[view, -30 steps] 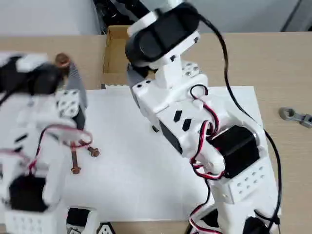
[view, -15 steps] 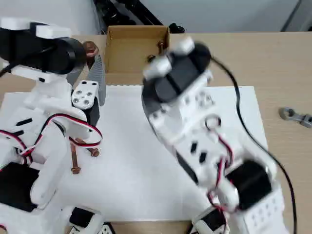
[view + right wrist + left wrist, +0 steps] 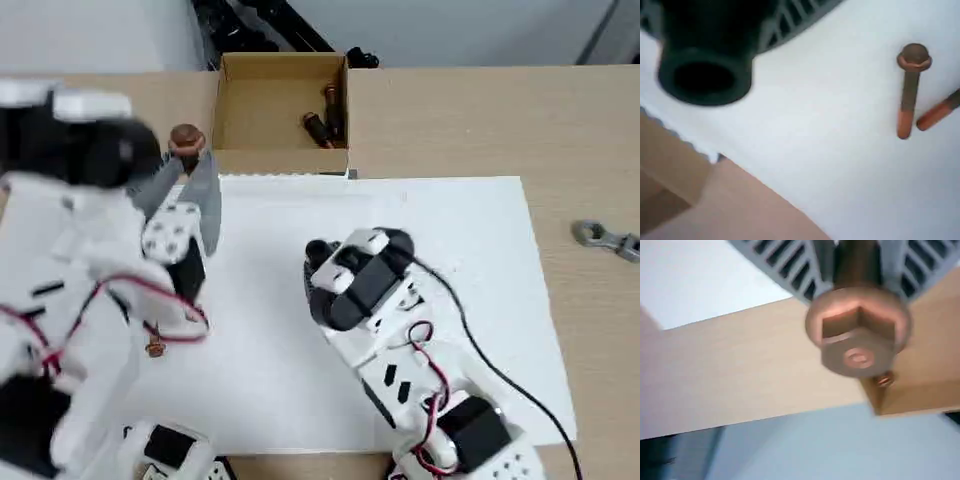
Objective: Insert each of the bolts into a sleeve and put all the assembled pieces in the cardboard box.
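Open brown cardboard box (image 3: 255,108) at 12 o'clock on the wooden desk (image 3: 480,120), behind the white paper sheet (image 3: 480,250); silver metal wrench (image 3: 605,237) at 3 o'clock.

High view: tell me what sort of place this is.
Probably a robotics test bench: two small robot arms at a wooden table, a white work sheet, a cardboard box and loose bolts.

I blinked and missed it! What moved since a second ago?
The right arm pulled back from over the cardboard box toward the near edge of the table; it holds a black sleeve. The left claw, gripping a bolt, swung toward the box's left side. The box and a loose bolt on the white sheet stayed put.
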Action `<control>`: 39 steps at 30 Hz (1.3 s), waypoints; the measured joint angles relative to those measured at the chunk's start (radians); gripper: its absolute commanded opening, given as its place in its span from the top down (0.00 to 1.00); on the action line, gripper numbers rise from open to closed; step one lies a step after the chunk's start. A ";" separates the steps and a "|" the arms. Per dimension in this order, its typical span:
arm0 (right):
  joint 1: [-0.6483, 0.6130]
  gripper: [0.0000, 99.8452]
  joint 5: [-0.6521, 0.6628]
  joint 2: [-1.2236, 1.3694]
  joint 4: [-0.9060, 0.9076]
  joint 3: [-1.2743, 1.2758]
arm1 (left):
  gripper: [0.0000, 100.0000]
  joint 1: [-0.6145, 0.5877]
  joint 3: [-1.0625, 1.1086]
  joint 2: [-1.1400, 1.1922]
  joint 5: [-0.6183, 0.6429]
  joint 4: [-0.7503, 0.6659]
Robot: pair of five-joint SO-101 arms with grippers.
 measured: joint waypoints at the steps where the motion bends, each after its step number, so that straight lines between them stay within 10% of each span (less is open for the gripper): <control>1: -0.012 1.00 0.000 -0.020 -0.021 0.029 | 1.00 0.009 0.051 -0.038 -0.002 -0.023; 14: -0.107 1.00 0.000 -0.055 -0.140 0.092 | 1.00 0.041 0.689 -0.589 0.003 -0.381; 39: -0.107 1.00 -0.126 0.037 -0.315 0.143 | 1.00 0.117 0.833 -0.609 0.132 -0.540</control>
